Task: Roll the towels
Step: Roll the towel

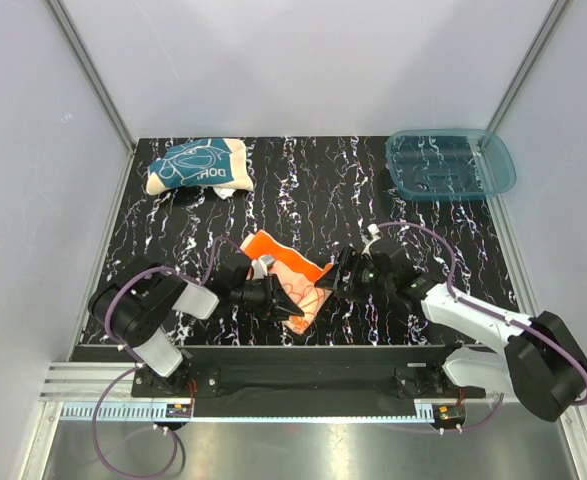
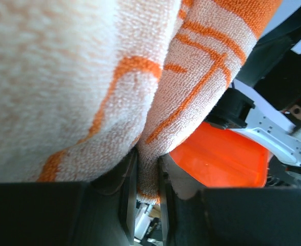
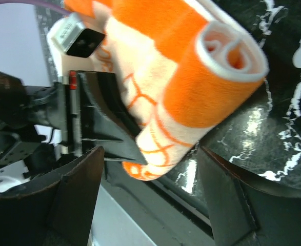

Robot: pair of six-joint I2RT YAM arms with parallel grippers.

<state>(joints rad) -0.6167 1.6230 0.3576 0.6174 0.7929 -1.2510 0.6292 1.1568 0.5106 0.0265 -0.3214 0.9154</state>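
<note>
The orange towel (image 1: pixel 293 275) lies partly rolled near the table's front middle. In the right wrist view its rolled end (image 3: pixel 227 66) shows a cream spiral. My left gripper (image 1: pixel 291 308) is shut on a fold of the orange towel (image 2: pixel 150 169) at its near edge. My right gripper (image 1: pixel 335 277) is open just right of the towel, its fingers (image 3: pixel 73 200) spread on either side of the towel's near corner without touching it. The dark teal towel (image 1: pixel 197 166) lies crumpled at the back left.
A translucent blue plastic tray (image 1: pixel 449 162) sits at the back right corner. The black marbled tabletop (image 1: pixel 313 190) is enclosed by white walls. The metal rail runs along the front edge (image 1: pixel 303 352).
</note>
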